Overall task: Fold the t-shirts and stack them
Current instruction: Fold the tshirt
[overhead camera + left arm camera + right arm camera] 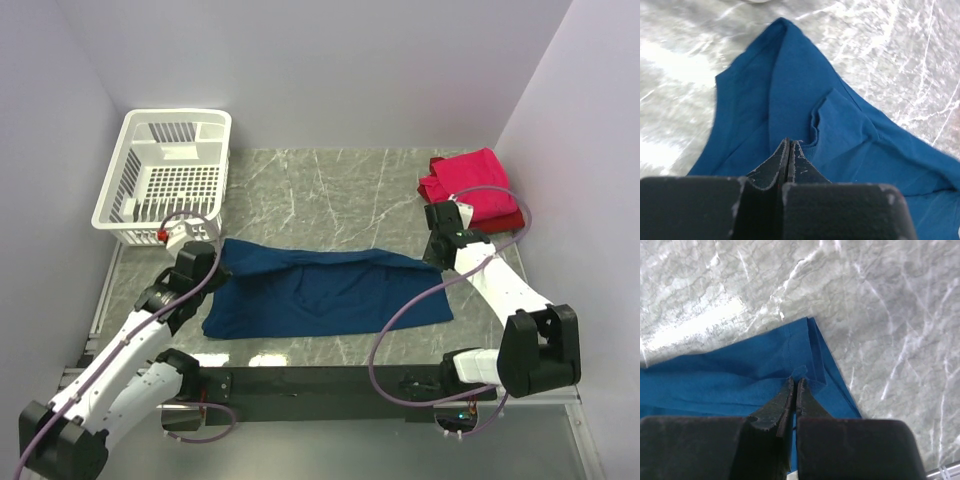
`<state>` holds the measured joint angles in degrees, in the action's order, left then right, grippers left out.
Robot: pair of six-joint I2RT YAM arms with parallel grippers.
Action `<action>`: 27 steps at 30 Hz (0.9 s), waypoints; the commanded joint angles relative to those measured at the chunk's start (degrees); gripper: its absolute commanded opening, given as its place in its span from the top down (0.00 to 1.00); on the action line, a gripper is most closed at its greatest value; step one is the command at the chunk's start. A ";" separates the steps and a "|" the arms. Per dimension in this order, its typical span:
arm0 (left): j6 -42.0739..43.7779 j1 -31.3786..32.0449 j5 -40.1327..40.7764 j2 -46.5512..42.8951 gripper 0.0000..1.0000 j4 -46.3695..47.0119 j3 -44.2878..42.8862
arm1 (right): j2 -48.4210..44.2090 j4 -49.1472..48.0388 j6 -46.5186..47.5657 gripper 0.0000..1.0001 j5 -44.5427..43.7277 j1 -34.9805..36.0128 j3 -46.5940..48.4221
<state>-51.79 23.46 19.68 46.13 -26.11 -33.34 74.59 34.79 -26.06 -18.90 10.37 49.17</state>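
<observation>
Left claw [790, 142] and right claw [794, 382] are each pinched shut on an end of the blue shirt [330, 295], which is spread mid-table and looks only part folded. The red shirts [472, 185] sit folded at the far right, so finishing the fold and stacking remain.

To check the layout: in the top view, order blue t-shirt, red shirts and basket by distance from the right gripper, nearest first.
1. blue t-shirt, pinched in the right gripper.
2. red shirts, behind it, far right.
3. basket, far left corner.
</observation>
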 commanded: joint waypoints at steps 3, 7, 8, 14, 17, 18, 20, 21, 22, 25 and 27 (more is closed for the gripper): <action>-3.75 0.18 4.66 -6.13 1.00 -6.05 0.12 | -3.39 1.95 -1.18 1.00 -3.78 0.09 0.23; -4.99 0.27 4.58 -9.91 1.00 -7.82 0.29 | -4.36 2.57 -1.53 1.00 -4.39 0.09 -0.12; -5.34 0.27 4.58 -10.35 1.00 -8.17 0.30 | -4.54 2.83 -1.71 1.00 -4.48 0.09 -0.21; -7.62 0.44 4.05 -13.87 1.00 -10.54 0.56 | -5.94 4.06 -2.06 1.00 -5.01 0.09 -0.04; -9.03 0.71 3.61 -16.15 1.00 -11.59 0.91 | -6.29 4.24 -2.15 1.00 -4.84 0.09 0.05; -9.81 0.97 3.52 -16.77 1.00 -12.03 1.00 | -6.38 4.50 -2.06 1.00 -4.84 0.09 0.05; -10.78 1.49 3.52 -18.26 1.00 -13.52 0.82 | -6.73 5.11 -2.06 1.00 -4.84 0.09 -0.04; -11.22 2.19 3.61 -18.44 1.00 -13.97 0.74 | -6.82 5.20 -2.06 1.00 -4.84 0.17 0.05; -12.45 2.64 3.96 -18.70 1.00 -14.67 0.47 | -7.26 5.47 -2.06 1.00 -4.66 0.00 0.05; -15.35 5.01 4.75 -18.79 0.99 -17.91 -0.31 | -8.40 6.70 -1.97 0.99 -4.31 0.09 -0.30; -17.89 6.93 5.01 -19.14 0.76 -20.37 -0.84 | -9.37 8.10 -2.06 0.89 -4.13 0.09 -0.74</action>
<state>-64.99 28.38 23.14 27.66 -42.26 -32.71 68.10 40.21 -27.62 -21.58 10.37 49.12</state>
